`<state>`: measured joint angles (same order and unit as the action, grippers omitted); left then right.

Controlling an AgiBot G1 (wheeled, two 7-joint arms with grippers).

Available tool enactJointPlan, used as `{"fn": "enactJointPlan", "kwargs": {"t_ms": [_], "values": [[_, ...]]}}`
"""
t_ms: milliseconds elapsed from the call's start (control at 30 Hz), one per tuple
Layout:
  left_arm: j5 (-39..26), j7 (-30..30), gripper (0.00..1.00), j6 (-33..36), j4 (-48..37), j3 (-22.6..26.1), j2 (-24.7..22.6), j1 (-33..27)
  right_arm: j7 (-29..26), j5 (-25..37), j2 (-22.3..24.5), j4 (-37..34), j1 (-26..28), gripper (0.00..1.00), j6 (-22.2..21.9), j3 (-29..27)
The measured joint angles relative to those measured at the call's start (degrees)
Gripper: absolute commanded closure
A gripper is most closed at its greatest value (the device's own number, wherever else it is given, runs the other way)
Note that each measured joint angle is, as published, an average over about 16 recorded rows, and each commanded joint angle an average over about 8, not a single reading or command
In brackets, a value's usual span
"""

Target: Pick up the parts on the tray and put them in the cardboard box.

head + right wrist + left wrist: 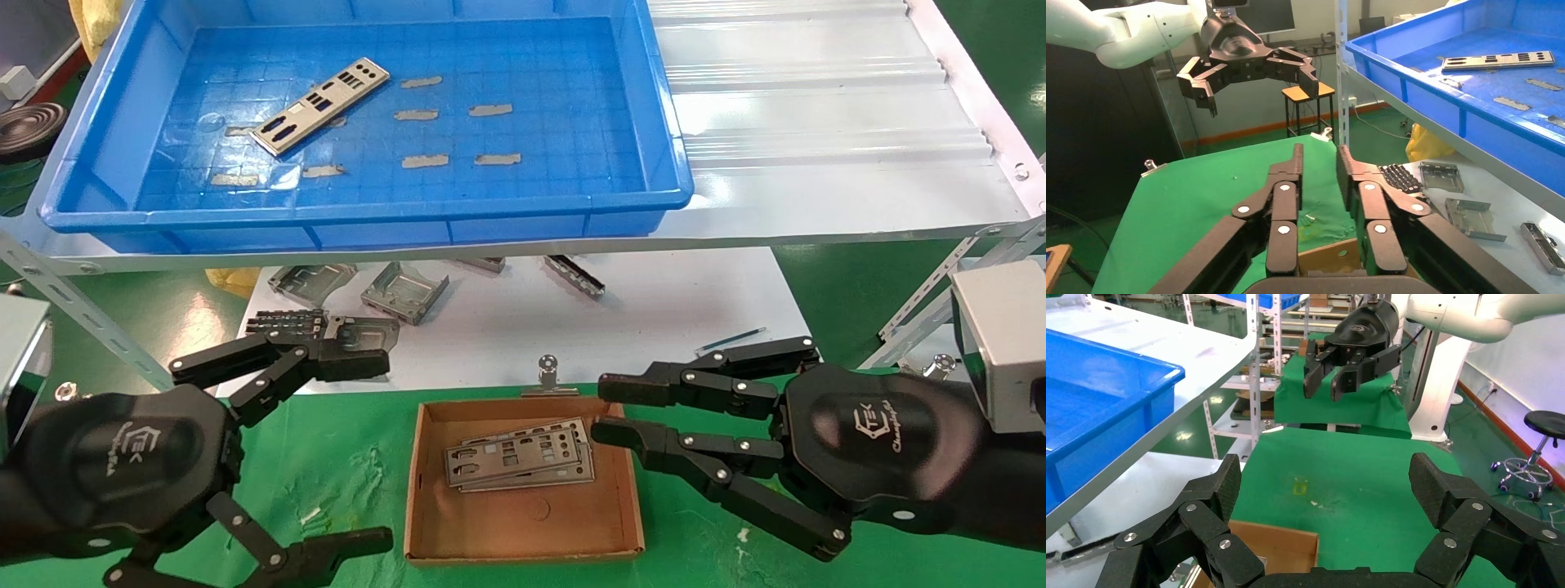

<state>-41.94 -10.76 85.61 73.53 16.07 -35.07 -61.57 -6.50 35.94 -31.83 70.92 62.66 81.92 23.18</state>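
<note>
**One plate left in the tray, both grippers hanging empty by the box**

Nearest the robot, the left gripper (347, 453) hangs over the green mat to the left of the cardboard box (523, 539), its fingers spread wide with nothing between them. The right gripper (609, 408) sits just beside the box's right wall, its fingers drawn close with only a narrow gap, also holding nothing. Its lower fingertip reaches over the box's right rim, close to the stack inside.

Inside the box lie a few punched metal plates (519, 456), stacked slightly askew toward the far side. A binder clip (549, 377) stands just behind the far wall.

Beyond the mat, on a white sheet, lie folded grey brackets (404, 292). Above them, on a white shelf, sits the blue tray (645, 106). One last plate (321, 104) rests on the tray floor, lying diagonally toward the far left, among small grey tape patches (425, 161).

Risks, as a judgement: the plate is thin and lies flat, so fingers may slide over it or only nudge it across the floor. A reach aimed badly could close on a tape patch instead. The tray's raised rim and the shelf edge may catch an arm coming in low. The right gripper, so near the box, could knock the wall or disturb the stack as it lifts away
</note>
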Motion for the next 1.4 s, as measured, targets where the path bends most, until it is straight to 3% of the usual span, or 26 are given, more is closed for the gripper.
{"fn": "enactJointPlan", "kwargs": {"t_ms": [500, 733, 1000, 1400], "values": [[-0.1, 0.0, 0.0, -0.2, -0.1, 0.0, 0.0, -0.2, 0.0, 0.0, 0.0, 0.0, 0.0, 1.0, 0.0, 0.0], [-1.9, -0.7, 0.0, -1.9, -2.8, 0.3, -1.2, -3.9, 0.0, 0.0, 0.0, 0.0, 0.0, 1.0, 0.0, 0.0], [-9.0, -1.6, 0.0, -5.4, -13.7, 2.8, -5.9, -16.6, 0.0, 0.0, 0.0, 0.0, 0.0, 1.0, 0.0, 0.0], [-27.2, 0.4, 0.0, -11.1, -38.6, 11.4, -17.0, -40.7, 0.0, 0.0, 0.0, 0.0, 0.0, 1.0, 0.0, 0.0]]}}
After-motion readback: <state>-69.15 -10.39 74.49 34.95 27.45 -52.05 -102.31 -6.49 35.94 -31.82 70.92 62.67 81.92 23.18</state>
